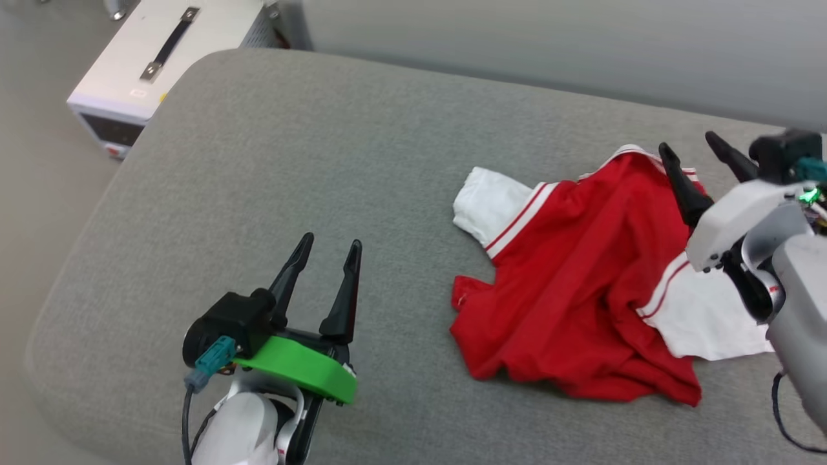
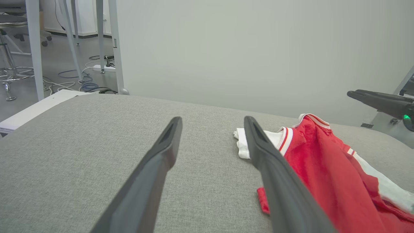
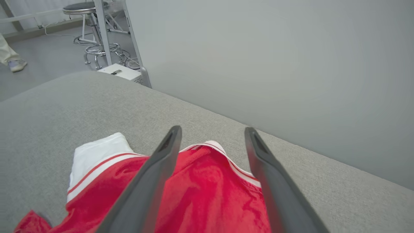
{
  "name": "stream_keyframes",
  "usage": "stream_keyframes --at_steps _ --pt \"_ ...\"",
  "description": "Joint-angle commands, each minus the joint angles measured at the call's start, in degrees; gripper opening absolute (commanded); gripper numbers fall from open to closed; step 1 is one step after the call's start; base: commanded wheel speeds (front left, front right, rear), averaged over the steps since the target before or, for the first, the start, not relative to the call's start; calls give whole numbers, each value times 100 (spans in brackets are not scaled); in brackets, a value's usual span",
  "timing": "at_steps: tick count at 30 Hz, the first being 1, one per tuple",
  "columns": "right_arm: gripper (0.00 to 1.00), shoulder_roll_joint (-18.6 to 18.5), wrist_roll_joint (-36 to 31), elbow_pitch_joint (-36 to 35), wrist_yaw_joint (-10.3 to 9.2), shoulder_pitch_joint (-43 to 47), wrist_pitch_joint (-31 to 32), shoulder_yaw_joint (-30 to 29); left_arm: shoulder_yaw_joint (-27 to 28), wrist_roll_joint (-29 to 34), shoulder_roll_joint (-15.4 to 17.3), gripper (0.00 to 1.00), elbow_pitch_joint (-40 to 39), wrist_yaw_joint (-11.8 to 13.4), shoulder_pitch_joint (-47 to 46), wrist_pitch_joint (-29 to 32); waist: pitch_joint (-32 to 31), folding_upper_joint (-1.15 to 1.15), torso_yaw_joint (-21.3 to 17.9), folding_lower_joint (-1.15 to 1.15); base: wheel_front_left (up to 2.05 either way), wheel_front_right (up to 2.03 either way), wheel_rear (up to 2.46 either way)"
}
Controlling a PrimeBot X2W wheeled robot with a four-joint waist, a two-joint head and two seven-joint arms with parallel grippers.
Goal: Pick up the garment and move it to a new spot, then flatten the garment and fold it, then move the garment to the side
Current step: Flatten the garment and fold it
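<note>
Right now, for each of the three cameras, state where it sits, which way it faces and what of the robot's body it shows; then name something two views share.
Head view: on the head, facing forward and down at the grey cushion; shows the left gripper and the right gripper, both open.
Left wrist view: on the left wrist, facing along its fingers across the cushion to the wall.
Right wrist view: on the right wrist, facing along its fingers over the garment.
Shared: all three show the garment.
</note>
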Motion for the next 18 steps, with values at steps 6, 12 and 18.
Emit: stream_keyframes --at_steps 6,12,18 --pt "100 275 -92 -908 -9 1165 -449 -1007 142 -205 46 100 -33 -18 203 -33 -447 0 -637 0 0 0 0" --pt "100 778 -533 -2052 -9 2509 -509 -2024 224 -266 66 100 -40 -18 307 -33 -452 0 -855 0 0 0 0" --pt "100 1357 -1166 -3092 -9 3589 -520 -2638 261 -342 33 100 3 -18 385 -33 -491 0 -1027 0 0 0 0"
